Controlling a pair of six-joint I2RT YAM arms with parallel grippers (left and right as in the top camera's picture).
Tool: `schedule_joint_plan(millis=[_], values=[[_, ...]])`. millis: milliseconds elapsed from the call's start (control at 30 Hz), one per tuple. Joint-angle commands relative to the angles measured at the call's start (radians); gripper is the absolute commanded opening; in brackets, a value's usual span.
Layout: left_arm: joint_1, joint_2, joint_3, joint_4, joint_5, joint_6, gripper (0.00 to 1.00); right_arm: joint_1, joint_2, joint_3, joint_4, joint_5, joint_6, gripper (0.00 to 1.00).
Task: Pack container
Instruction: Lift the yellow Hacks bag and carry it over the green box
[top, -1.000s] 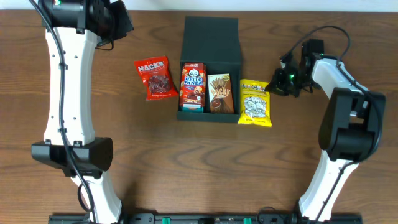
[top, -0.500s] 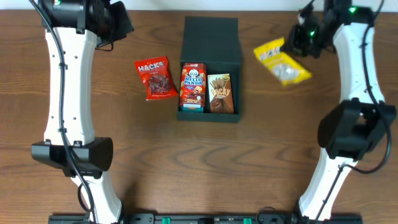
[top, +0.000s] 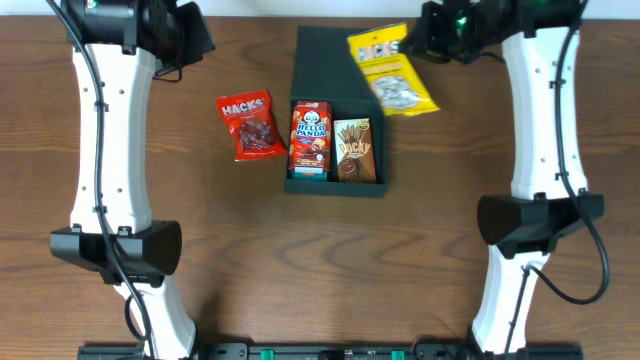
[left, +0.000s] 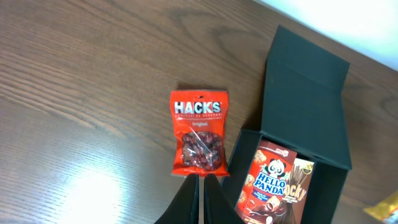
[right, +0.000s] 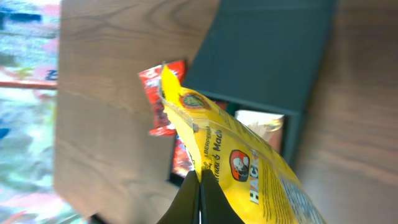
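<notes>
The dark teal container (top: 335, 188) stands at mid-table with its lid (top: 330, 60) folded flat behind it. A red Hello Panda box (top: 310, 140) and a brown Pocky box (top: 354, 150) lie side by side inside it. My right gripper (top: 413, 44) is shut on the edge of a yellow Hacks pack (top: 390, 72), which hangs tilted over the lid's right side. In the right wrist view the right gripper (right: 199, 175) pinches the yellow Hacks pack (right: 255, 168). My left gripper (left: 203, 178) is shut and holds nothing, high above the red Hacks pack (left: 199, 140).
The red Hacks pack (top: 250, 125) lies flat on the wood just left of the container. The left arm's white links (top: 105, 150) run down the left side and the right arm's links (top: 540, 130) down the right side.
My right gripper has lifted the yellow pack off the table at the container's right and swung it back and left, over the lid. The left arm has not moved.
</notes>
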Motion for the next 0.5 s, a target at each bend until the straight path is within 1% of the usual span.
schedule_joint_plan(millis=[0,100,233,333,467], values=[[0.021,0.003,-0.004,-0.005,0.000,0.007,0.06,0.010,-0.008,0.011,-0.011,-0.069,0.105,0.01],[0.033,0.003,-0.004,-0.008,0.000,0.007,0.06,0.022,-0.008,-0.003,-0.051,-0.068,0.160,0.01],[0.034,0.003,-0.004,-0.010,0.003,0.006,0.06,0.058,-0.008,-0.068,-0.053,-0.064,0.160,0.01],[0.034,0.003,-0.004,-0.010,0.008,0.006,0.06,0.088,-0.008,-0.163,-0.037,-0.065,0.190,0.02],[0.034,0.003,-0.004,-0.010,0.008,0.006,0.06,0.095,-0.008,-0.275,0.022,-0.122,0.230,0.02]])
